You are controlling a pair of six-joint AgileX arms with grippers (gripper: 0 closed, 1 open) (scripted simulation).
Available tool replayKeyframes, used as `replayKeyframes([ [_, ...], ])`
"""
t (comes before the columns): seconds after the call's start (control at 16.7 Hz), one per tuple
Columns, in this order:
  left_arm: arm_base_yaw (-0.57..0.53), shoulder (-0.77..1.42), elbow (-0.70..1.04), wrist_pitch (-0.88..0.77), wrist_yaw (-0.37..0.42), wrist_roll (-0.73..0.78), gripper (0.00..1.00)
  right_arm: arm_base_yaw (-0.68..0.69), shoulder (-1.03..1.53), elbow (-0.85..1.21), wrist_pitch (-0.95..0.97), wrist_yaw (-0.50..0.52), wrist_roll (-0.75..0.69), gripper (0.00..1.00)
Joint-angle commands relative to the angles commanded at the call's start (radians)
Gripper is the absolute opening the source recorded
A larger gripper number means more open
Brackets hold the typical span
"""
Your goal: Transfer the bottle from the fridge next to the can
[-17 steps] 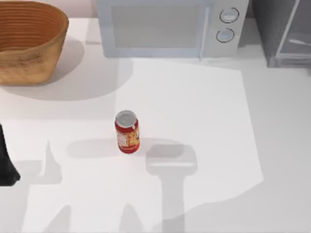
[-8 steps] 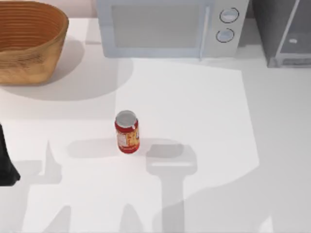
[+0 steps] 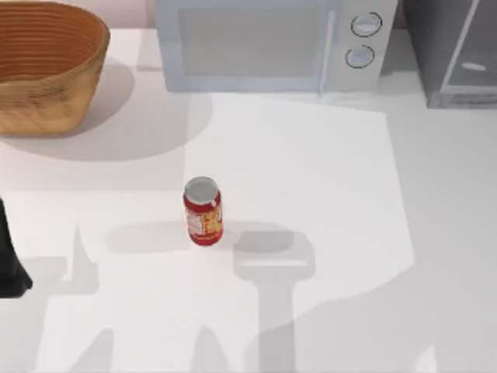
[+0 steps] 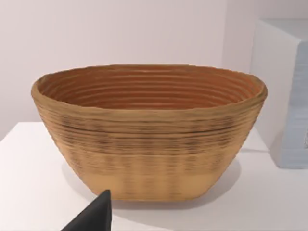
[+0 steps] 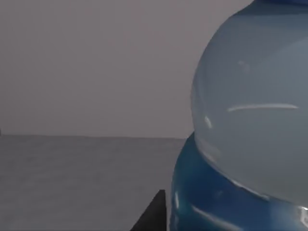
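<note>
The bottle (image 5: 250, 120) looms very close in the right wrist view, with its clear shoulder and blue label against the grey inside of the fridge. A dark part of my right gripper (image 5: 151, 216) sits just beside the bottle's label. In the top view the fridge (image 3: 454, 47) stands at the back right corner, its translucent door panel facing the table. The can (image 3: 203, 211) stands upright near the table's middle. My left arm (image 3: 9, 260) is parked at the left edge, and a dark tip of my left gripper (image 4: 94, 216) points at the basket.
A woven basket (image 3: 46, 66) sits at the back left. The white microwave (image 3: 272, 43) with two round knobs stands at the back centre, left of the fridge. Arm shadows fall across the table in front of the can.
The pale spot in the fridge's door panel has changed, and the shadow edge at the table's right has moved. The can and the left arm have stayed still.
</note>
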Motion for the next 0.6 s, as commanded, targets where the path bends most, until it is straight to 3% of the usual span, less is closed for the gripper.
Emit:
replayKeyframes([
  [0.36,0.000,0.000,0.000,0.000,0.000,0.000,1.00,0.000,0.000,0.000,0.000,0.000,0.000,0.02],
  [0.6,0.000,0.000,0.000,0.000,0.000,0.000,1.00,0.000,0.000,0.000,0.000,0.000,0.000,0.00],
])
